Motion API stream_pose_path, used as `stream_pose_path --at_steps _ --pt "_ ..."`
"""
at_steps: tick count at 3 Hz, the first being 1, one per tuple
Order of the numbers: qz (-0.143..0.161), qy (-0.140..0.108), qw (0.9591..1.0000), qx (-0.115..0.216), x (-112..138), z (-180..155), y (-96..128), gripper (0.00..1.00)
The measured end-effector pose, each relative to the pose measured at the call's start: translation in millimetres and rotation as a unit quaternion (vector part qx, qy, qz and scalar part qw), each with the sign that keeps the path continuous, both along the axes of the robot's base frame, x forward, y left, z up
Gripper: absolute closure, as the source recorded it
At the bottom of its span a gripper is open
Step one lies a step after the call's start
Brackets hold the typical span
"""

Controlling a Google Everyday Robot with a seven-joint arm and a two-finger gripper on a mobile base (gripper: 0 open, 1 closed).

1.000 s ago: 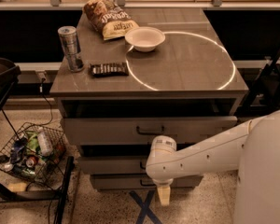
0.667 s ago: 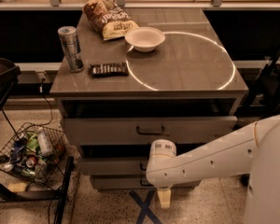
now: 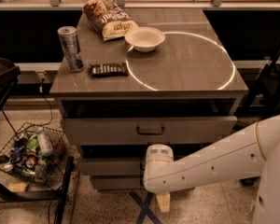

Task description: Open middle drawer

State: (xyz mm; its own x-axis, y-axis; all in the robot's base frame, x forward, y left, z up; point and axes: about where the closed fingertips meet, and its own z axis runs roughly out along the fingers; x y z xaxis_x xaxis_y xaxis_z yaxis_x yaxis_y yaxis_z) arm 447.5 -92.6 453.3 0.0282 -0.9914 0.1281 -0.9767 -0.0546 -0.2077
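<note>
Evidently we reach low, beneath the pulled-out top drawer [image 3: 149, 129], so that our pincer [image 3: 157, 155] hangs below the middle drawer, near the floor. Our own arm [image 3: 210, 160] hides most of it.

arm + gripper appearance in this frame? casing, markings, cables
The arm has a smooth, rounded off-white casing with a row of small dark dots along the link, a thin dark seam ring near the body end and a ribbed round cap at the joint. No loose cables show. The gripper sits near the floor, lower than the middle drawer; only a pale tan piece shows.
</note>
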Motion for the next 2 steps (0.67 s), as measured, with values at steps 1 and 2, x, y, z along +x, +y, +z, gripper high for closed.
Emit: stream_pose_path --at_steps 1,2 --pt "0.011 0.013 0.9999 0.003 -1 -6 8 0.00" --pt "0.020 0.030 0.9993 0.007 0 -16 14 0.00"
